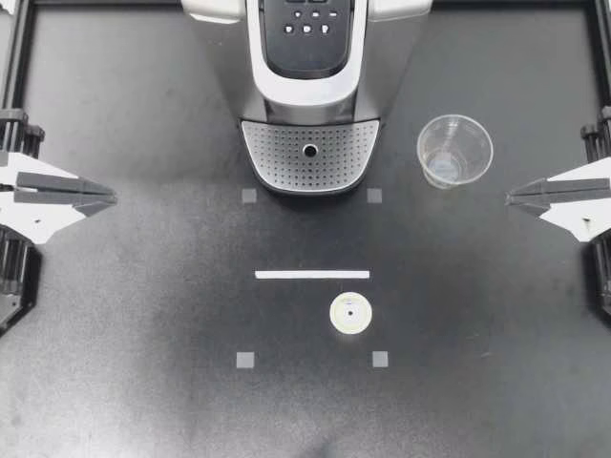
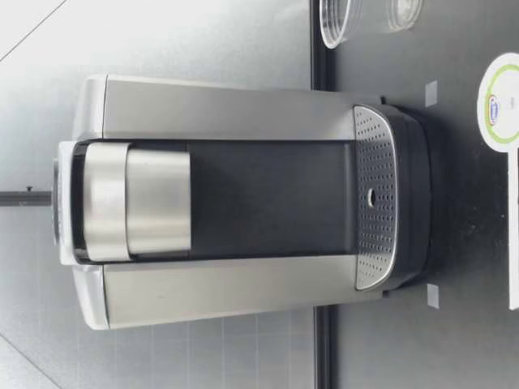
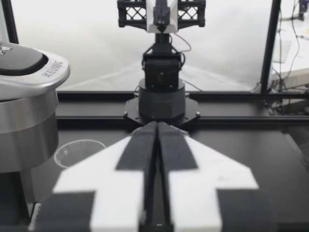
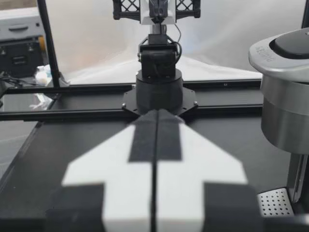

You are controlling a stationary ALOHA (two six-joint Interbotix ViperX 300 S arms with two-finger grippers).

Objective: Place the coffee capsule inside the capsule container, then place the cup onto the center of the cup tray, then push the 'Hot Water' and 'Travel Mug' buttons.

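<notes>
A silver coffee machine [image 1: 310, 76] stands at the back middle, its perforated cup tray [image 1: 310, 153] in front and dark buttons [image 1: 307, 21] on top. The coffee capsule [image 1: 350, 313], white with a green rim, lies foil up on the table in front of it. A clear plastic cup [image 1: 454, 150] stands upright right of the tray. My left gripper [image 1: 113, 198] rests shut at the left edge, holding nothing. My right gripper [image 1: 508, 199] rests shut at the right edge, also holding nothing. The low view shows the machine [image 2: 227, 203], the capsule [image 2: 501, 99] and the cup [image 2: 357, 18], with no gripper.
A white strip [image 1: 311, 274] lies between the machine and the capsule. Small grey square markers [image 1: 245, 360] sit around the middle of the black table. Black frame rails [image 1: 14, 57] run along the table's sides.
</notes>
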